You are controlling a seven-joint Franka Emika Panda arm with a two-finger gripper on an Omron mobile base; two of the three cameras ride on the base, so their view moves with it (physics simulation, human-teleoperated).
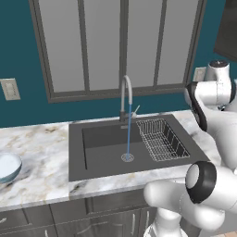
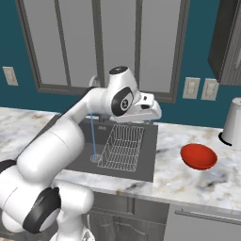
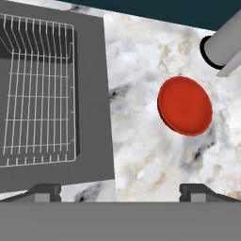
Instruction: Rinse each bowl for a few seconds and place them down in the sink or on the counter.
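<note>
1. Looking from the left base view, the dark sink [image 1: 99,152] is set into the veined marble tabletop [image 1: 41,157]. A thin stream of water [image 1: 128,132] runs from the curved steel tap [image 1: 127,95] down to the round drain [image 1: 127,158]. A wire rack [image 1: 162,139] sits in the right part of the basin. The pale blue-grey bowl [image 1: 8,166] stands upright on the tabletop well to the left of the sink, cut by the picture's edge.

2. In the right base view, the white arm reaches over the sink [image 2: 146,155], its hand above the basin's right rim. The red bowl [image 2: 199,156] rests upright on the tabletop [image 2: 179,181] to the right of the sink, apart from it. A white cylindrical jar [image 2: 233,121] stands further back to the right.

3. In the hand view, the fingers [image 3: 44,192] are spread wide, holding nothing. The red bowl [image 3: 184,106] lies on the marble ahead, between the sink's rim [image 3: 106,108] and the jar [image 3: 223,44]. The rack [image 3: 37,89] fills the basin beside it.
</note>
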